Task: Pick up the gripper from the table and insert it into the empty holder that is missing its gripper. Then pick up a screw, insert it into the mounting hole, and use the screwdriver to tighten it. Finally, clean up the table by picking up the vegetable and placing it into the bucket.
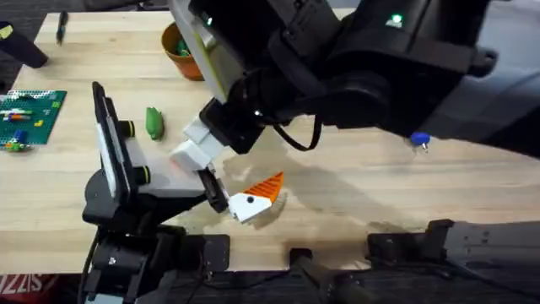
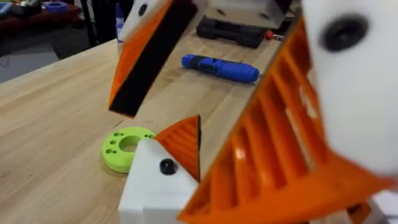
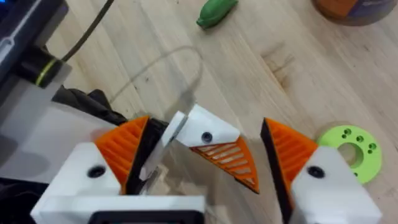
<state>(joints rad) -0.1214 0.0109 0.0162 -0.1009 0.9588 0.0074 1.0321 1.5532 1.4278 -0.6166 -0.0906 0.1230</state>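
The white finger with the orange wedge (image 1: 270, 184) is mounted on my left gripper, above the table. A dark round spot shows on its white face (image 3: 206, 137). My right gripper (image 3: 206, 121) hangs open over the white finger, with one finger on each side. Its nearer finger (image 2: 267, 143) looms large in the left wrist view, and my left gripper's finger sits beyond. My left gripper (image 1: 173, 181) sits low, with the white finger at its end. The blue screwdriver (image 1: 419, 140) lies at the right. The green vegetable (image 1: 153, 122) lies at the left, and the orange bucket (image 1: 181, 46) stands behind it.
A bright green ring (image 3: 351, 149) lies close beside the white finger. A green brick board (image 1: 29, 114) sits at the far left edge. A black case (image 2: 233, 30) stands beyond the screwdriver (image 2: 221, 67). The right arm's dark bulk (image 1: 380, 76) covers the table's middle back.
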